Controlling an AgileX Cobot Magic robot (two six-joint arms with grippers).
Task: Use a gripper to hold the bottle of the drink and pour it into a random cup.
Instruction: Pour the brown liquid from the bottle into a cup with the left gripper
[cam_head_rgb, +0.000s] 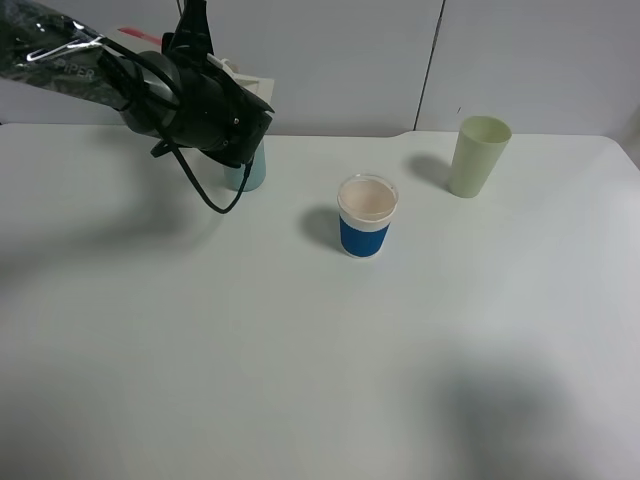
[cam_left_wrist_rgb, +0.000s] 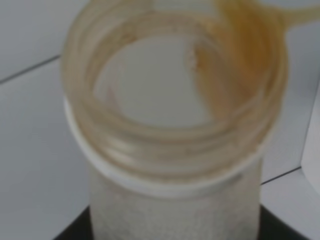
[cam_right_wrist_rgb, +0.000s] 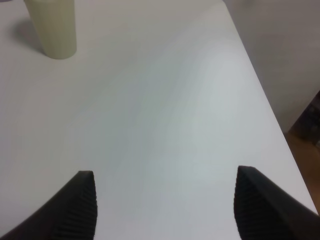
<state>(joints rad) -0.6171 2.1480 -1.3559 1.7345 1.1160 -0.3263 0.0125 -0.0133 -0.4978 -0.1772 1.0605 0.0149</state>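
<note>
clear threaded bottle (cam_left_wrist_rgb: 175, 150) neck only on left wrist cam, left gripper (cam_head_rgb: 236, 126) clamped on it, smooth teal cup (cam_head_rgb: 250, 176) only overhead, right gripper (cam_right_wrist_rgb: 165, 210) ribbed fingers (cam_right_wrist_rgb: 80, 206) spread wide

The left gripper (cam_head_rgb: 232, 122) hangs raised, angled downward (clasping the bottle (cam_left_wrist_rgb: 175, 150)); the right gripper (cam_right_wrist_rgb: 165, 207) hovers, jaws wide apart.

The left gripper (cam_head_rgb: 215, 120) hangs at the upper left of the frame and hides the top of the teal cup (cam_head_rgb: 248, 172). On the white bench (cam_head_rgb: 300, 380), a blue-banded white cup (cam_head_rgb: 366, 216) stands at centre and a pale green cup (cam_head_rgb: 478, 155) at upper right.
</note>
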